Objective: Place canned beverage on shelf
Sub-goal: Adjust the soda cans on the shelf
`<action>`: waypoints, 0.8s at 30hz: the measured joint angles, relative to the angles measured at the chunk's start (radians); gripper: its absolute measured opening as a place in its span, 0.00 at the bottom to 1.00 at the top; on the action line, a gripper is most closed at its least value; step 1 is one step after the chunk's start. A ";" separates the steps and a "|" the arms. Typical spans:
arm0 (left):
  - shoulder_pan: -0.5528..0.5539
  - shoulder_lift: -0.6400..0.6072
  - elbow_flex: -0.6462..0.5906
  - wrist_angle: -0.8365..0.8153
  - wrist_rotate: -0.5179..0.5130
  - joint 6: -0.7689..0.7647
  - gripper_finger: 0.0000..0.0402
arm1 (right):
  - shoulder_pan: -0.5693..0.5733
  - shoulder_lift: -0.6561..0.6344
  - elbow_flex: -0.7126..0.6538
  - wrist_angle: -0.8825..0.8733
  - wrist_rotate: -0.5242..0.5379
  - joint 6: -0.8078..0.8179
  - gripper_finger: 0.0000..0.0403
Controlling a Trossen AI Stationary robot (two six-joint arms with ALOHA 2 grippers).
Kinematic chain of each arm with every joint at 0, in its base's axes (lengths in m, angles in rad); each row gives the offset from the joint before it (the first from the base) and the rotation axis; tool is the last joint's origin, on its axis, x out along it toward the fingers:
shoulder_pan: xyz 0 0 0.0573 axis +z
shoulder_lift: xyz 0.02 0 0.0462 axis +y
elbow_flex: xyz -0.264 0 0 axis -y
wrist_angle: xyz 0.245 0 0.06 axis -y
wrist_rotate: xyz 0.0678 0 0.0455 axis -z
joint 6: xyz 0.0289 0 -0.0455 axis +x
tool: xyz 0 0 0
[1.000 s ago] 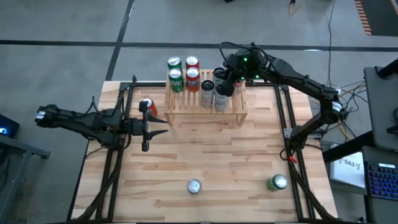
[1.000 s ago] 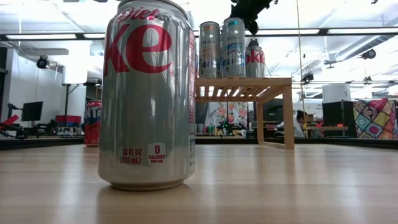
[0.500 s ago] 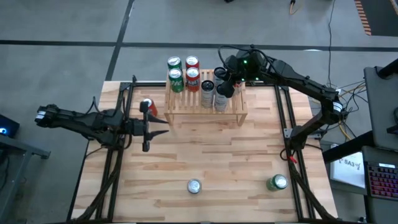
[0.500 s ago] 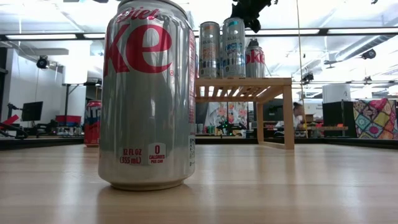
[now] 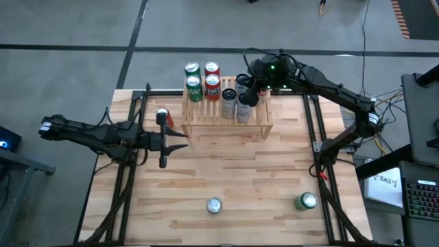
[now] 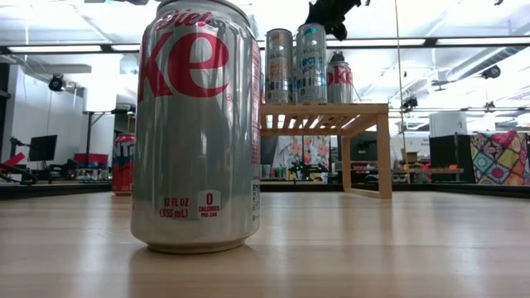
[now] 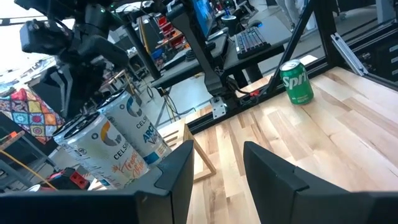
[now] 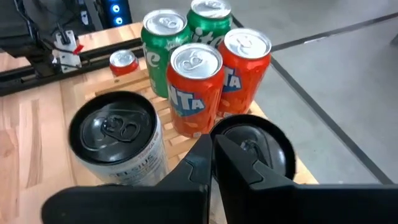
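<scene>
Workshop floor all around, and your light-wood table [image 5: 226,171] fills the middle of the high view. At its far edge, in the centre, sits the shelf [image 5: 206,122], slats up, and it's busy.

Your right arm reaches in from the far right corner and hangs over the shelf's right half. The right gripper [image 8: 211,149] has its fingers pressed together with nothing between them, and it sits just above a dark-topped can [image 8: 252,146].

Your left arm lies across the table's left side, pointing toward the centre. The left gripper [image 7: 217,155] has its fingers parted and empty, high over bare wood in front of the shelf's left end.

Now the cans. On the shelf's left end stand two green cans [image 5: 194,79] with two orange Fanta cans [image 5: 212,77] right beside them. Next comes a silver can with a dark lid [image 8: 118,134], touching or nearly touching the nearer Fanta. The left wrist view also shows two Celsius cans [image 7: 115,146] up there, just below the right gripper.

Off the shelf, you have three cans standing on the table. A red can [image 5: 162,116] is just beside the shelf's left end, near your left gripper. A Diet Coke [image 6: 196,124] stands at the near edge, centre. A Sprite [image 5: 306,201] stands at the near right corner, well apart from both grippers.
</scene>
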 joint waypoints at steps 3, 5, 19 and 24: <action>0.000 0.005 0.000 0.002 0.000 0.000 0.31 | 0.000 -0.013 0.000 0.006 0.003 0.000 0.02; 0.000 0.008 0.000 0.004 0.000 0.001 0.31 | 0.000 -0.020 0.000 0.012 0.004 0.003 0.02; 0.000 0.010 0.001 0.041 0.000 -0.046 0.31 | 0.017 -0.072 0.000 0.020 -0.001 0.016 0.02; 0.000 0.017 0.001 0.052 0.000 -0.059 0.31 | 0.017 -0.069 0.000 0.020 -0.010 -0.037 0.02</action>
